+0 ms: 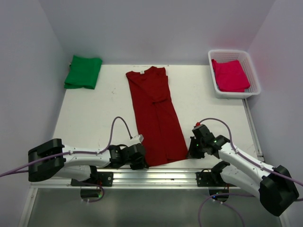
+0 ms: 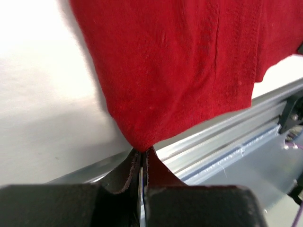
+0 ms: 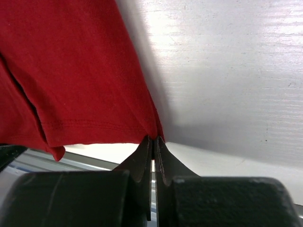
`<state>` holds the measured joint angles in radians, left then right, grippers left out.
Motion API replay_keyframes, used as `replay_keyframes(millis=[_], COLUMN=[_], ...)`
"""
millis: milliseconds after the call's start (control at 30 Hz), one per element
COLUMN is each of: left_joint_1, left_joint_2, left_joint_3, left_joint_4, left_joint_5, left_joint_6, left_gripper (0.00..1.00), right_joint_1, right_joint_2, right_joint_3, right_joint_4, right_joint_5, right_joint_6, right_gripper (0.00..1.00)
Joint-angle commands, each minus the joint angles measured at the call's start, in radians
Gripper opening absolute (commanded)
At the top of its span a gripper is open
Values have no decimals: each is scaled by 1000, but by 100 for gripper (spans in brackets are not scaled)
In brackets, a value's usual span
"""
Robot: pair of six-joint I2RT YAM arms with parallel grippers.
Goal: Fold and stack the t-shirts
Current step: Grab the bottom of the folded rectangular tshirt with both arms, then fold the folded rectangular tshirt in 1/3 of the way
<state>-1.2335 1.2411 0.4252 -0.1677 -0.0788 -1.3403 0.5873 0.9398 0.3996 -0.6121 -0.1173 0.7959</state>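
While both claws pinch its near hem, the maroon t-shirt sits ready for the end-to-end fold.

The left gripper has its jaws pressed together on the left hem corner and the right gripper does the same on the right corner, with cloth caught at both tips. The shirt lies mid-table as a long narrow strip: sleeves tucked in, collar far, hem at the near edge. The green t-shirt sits folded at the far left corner, and the pinkish-red t-shirt lies in the white basket at far right. My read: the lengthwise fold is done and the crosswise fold is starting. Next, both arms should lift together, carry the hem toward the collar at matched height and pace, keep the edge taut, and land the corners square.
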Motion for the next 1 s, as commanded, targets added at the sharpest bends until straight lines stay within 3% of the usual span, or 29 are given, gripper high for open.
replay_keyframes(millis=[0,367,567,967], left_joint_1=[8,3,12,158], left_joint_2=[-17,-46,-66,-8], left_joint_3=[55,218,234,237], left_joint_4=[-151,-303,-362,-136], left_joint_5=[-194,-320,-446,-510], left_joint_6=[53,138,173,458], left_gripper=[0,0,0,0], right_joint_1=[2,0,0,0], right_joint_2=[-29,19,151,408], right_joint_3=[28,232,370,542], right_joint_4=[-35,-67,-31,74], right_joint_5=[-21,36,105,179], right_joint_6=[-14,-104,-175,-261], right_gripper=[0,0,0,0])
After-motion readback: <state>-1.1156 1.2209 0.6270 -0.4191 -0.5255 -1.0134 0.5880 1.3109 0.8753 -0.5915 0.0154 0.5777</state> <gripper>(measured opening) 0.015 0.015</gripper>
